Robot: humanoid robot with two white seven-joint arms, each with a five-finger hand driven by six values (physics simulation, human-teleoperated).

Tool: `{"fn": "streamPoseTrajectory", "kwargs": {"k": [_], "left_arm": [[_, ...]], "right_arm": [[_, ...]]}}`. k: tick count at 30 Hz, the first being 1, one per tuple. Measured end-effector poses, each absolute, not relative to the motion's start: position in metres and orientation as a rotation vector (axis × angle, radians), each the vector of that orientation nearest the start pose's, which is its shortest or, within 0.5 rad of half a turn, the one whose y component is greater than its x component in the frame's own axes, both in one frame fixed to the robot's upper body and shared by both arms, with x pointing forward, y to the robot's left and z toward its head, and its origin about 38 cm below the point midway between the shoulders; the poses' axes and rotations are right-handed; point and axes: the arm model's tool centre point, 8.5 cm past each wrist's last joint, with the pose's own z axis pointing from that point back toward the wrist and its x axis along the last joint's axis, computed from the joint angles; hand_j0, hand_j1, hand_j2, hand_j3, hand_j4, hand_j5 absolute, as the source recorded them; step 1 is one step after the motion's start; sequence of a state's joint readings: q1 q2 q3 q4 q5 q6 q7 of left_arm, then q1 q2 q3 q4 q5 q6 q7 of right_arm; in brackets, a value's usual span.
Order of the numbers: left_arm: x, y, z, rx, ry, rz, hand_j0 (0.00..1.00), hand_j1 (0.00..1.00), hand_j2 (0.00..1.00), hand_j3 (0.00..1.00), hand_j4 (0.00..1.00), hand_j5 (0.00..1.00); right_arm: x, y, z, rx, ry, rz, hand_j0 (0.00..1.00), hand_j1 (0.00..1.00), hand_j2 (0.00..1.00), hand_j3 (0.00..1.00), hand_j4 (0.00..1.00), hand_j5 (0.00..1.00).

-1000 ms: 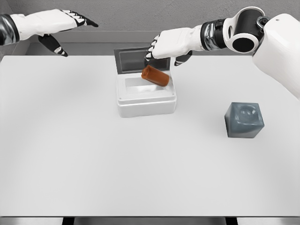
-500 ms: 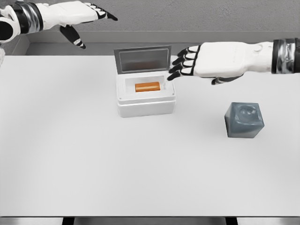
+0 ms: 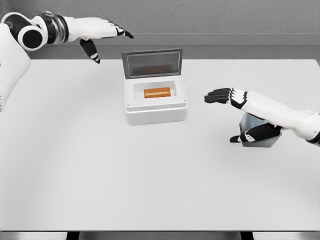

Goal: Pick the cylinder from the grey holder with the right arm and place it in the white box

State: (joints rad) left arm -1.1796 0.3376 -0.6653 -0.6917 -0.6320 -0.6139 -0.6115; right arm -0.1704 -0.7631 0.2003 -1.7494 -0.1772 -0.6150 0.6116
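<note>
Orange cylinder (image 3: 157,92) lies flat inside the white box (image 3: 156,111), hinged lid (image 3: 152,63) upright behind it. Right hand (image 3: 250,107), fingers spread and empty, hovers over the grey holder (image 3: 260,140), covering most of it. Left hand (image 3: 97,31) spread above the white table (image 3: 100,165), far-left.

This was a bare simulated test cell rather than any lived-in room. A plain white counter (image 3: 150,175) filled nearly the whole view, backed by a rough grey wall (image 3: 225,17) with a lighter ledge along its foot. Surfaces were flat and evenly lit, rendered without clutter, tools or furnishings.
</note>
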Motion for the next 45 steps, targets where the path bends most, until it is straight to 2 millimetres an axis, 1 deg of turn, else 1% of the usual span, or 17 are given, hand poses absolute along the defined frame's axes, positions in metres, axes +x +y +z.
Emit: {"fn": "streamPoseTrajectory", "kwargs": {"k": [1, 2, 5, 7, 12, 15, 20, 22, 26, 29, 30, 34, 39, 41, 42, 44, 45], "left_arm": [[0.584, 0.226, 0.281, 0.540, -1.270, -2.019, 1.00, 1.00, 1.00, 1.00, 1.00, 1.00], [0.585, 0.225, 0.279, 0.543, -1.261, -2.025, 1.00, 1.00, 1.00, 1.00, 1.00, 1.00], [0.585, 0.222, 0.276, 0.556, -1.232, -2.046, 1.00, 1.00, 1.00, 1.00, 1.00, 1.00], [0.586, 0.216, 0.273, 0.564, -1.216, -2.068, 1.00, 1.00, 1.00, 1.00, 1.00, 1.00], [0.585, 0.192, 0.267, 0.552, -1.215, -2.114, 1.00, 1.00, 1.00, 1.00, 1.00, 1.00], [0.584, 0.186, 0.259, 0.546, -1.195, -2.136, 1.00, 1.00, 1.00, 1.00, 1.00, 1.00], [0.583, 0.187, 0.255, 0.542, -1.188, -2.133, 1.00, 1.00, 1.00, 1.00, 1.00, 1.00], [0.584, 0.192, 0.260, 0.557, -1.185, -2.131, 1.00, 1.00, 1.00, 1.00, 1.00, 1.00], [0.584, 0.203, 0.260, 0.574, -1.170, -2.127, 1.00, 1.00, 1.00, 1.00, 1.00, 1.00], [0.582, 0.201, 0.263, 0.591, -1.173, -2.147, 1.00, 1.00, 1.00, 1.00, 1.00, 1.00], [0.580, 0.200, 0.260, 0.597, -1.162, -2.164, 1.00, 1.00, 1.00, 1.00, 1.00, 1.00], [0.577, 0.196, 0.259, 0.632, -1.154, -2.186, 1.00, 1.00, 1.00, 1.00, 1.00, 1.00], [0.569, 0.190, 0.269, 0.674, -1.184, -2.247, 1.00, 1.00, 1.00, 1.00, 1.00, 1.00], [0.566, 0.193, 0.274, 0.694, -1.194, -2.257, 1.00, 1.00, 1.00, 1.00, 1.00, 1.00], [0.566, 0.198, 0.277, 0.701, -1.195, -2.249, 1.00, 1.00, 1.00, 1.00, 1.00, 1.00], [0.567, 0.223, 0.271, 0.683, -1.170, -2.200, 1.00, 1.00, 1.00, 1.00, 1.00, 1.00], [0.567, 0.237, 0.259, 0.656, -1.140, -2.173, 1.00, 1.00, 1.00, 1.00, 1.00, 1.00]], "right_arm": [[0.339, -0.301, 0.221, 0.126, -1.918, 1.501, 1.00, 1.00, 1.00, 1.00, 1.00, 1.00], [0.337, -0.306, 0.220, 0.104, -1.923, 1.481, 1.00, 1.00, 1.00, 1.00, 1.00, 1.00], [0.340, -0.317, 0.231, 0.044, -1.960, 1.444, 1.00, 1.00, 1.00, 1.00, 1.00, 1.00], [0.341, -0.320, 0.233, 0.028, -1.968, 1.431, 1.00, 1.00, 1.00, 1.00, 1.00, 1.00], [0.343, -0.325, 0.231, 0.015, -1.965, 1.409, 1.00, 1.00, 1.00, 1.00, 1.00, 1.00], [0.344, -0.324, 0.229, 0.017, -1.968, 1.401, 1.00, 1.00, 1.00, 1.00, 1.00, 1.00], [0.345, -0.324, 0.228, 0.018, -1.969, 1.395, 1.00, 1.00, 1.00, 1.00, 1.00, 1.00], [0.345, -0.324, 0.228, 0.019, -1.969, 1.395, 1.00, 1.00, 1.00, 1.00, 1.00, 1.00], [0.345, -0.324, 0.228, 0.014, -1.965, 1.398, 1.00, 1.00, 1.00, 1.00, 1.00, 1.00], [0.345, -0.324, 0.227, 0.013, -1.964, 1.398, 1.00, 1.00, 1.00, 1.00, 1.00, 1.00], [0.345, -0.324, 0.227, 0.012, -1.964, 1.398, 1.00, 1.00, 1.00, 1.00, 1.00, 1.00], [0.345, -0.325, 0.227, 0.012, -1.963, 1.398, 1.00, 1.00, 1.00, 1.00, 1.00, 1.00], [0.345, -0.324, 0.227, 0.013, -1.963, 1.399, 1.00, 1.00, 1.00, 1.00, 1.00, 1.00], [0.345, -0.324, 0.227, 0.013, -1.963, 1.399, 1.00, 1.00, 1.00, 1.00, 1.00, 1.00], [0.345, -0.324, 0.227, 0.012, -1.964, 1.399, 1.00, 1.00, 1.00, 1.00, 1.00, 1.00], [0.345, -0.324, 0.227, 0.013, -1.962, 1.399, 1.00, 1.00, 1.00, 1.00, 1.00, 1.00], [0.345, -0.324, 0.227, 0.013, -1.962, 1.399, 1.00, 1.00, 1.00, 1.00, 1.00, 1.00]]}}
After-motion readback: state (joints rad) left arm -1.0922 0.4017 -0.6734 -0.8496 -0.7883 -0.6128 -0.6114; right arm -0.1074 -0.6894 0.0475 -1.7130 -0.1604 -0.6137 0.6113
